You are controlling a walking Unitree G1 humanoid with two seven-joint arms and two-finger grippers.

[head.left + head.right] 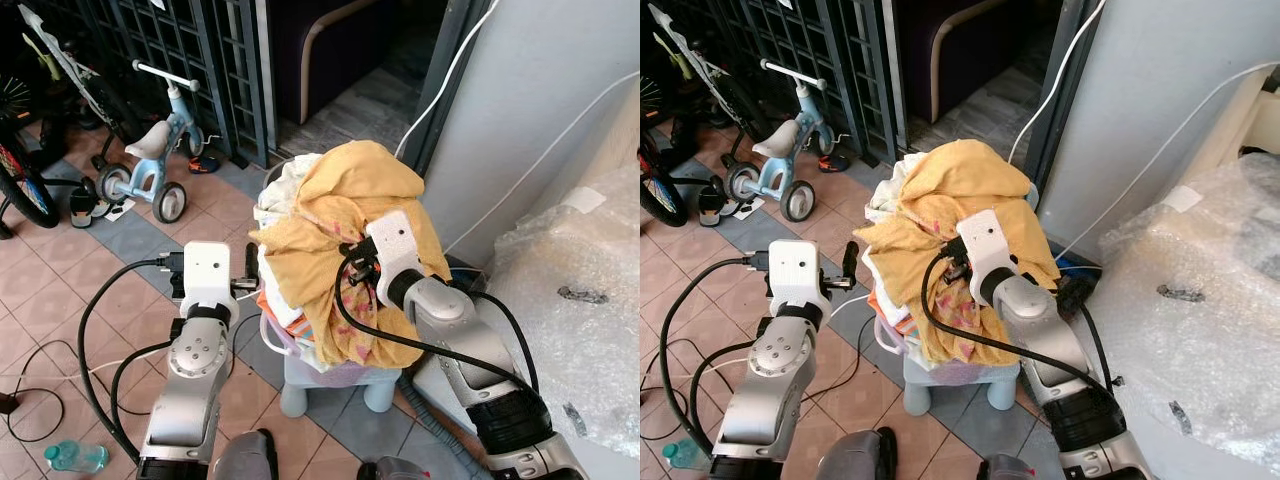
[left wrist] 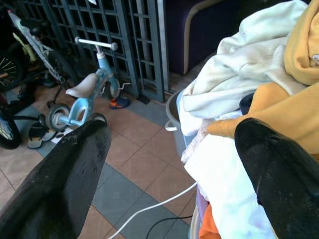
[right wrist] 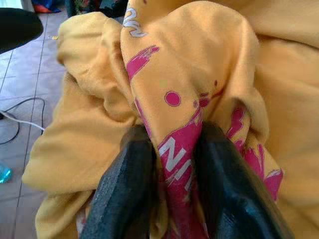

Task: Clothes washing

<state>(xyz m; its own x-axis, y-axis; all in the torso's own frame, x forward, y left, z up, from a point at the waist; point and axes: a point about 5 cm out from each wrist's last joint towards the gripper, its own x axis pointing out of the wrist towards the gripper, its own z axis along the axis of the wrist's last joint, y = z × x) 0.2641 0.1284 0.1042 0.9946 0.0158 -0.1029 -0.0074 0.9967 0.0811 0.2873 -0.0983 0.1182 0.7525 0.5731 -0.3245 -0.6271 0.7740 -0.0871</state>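
Note:
A heap of laundry fills a basket (image 1: 300, 355) standing on a small pale stool (image 1: 330, 385). On top lies a yellow garment with pink print (image 1: 350, 205), over white clothes (image 2: 239, 59). My right gripper (image 3: 172, 169) is shut on a fold of the yellow garment, the pink print pinched between its two black fingers (image 3: 129, 184). My left gripper (image 2: 169, 169) is open just to the left of the heap, one finger (image 2: 274, 164) next to the white cloth and nothing between the two.
A blue child's tricycle (image 1: 150, 160) and bicycles stand at the back left by a dark metal grille (image 1: 200, 50). Bubble-wrapped bulk (image 1: 580, 300) stands at the right. Cables (image 1: 60, 380) trail on the tiled floor, and a plastic bottle (image 1: 75, 456) lies at the lower left.

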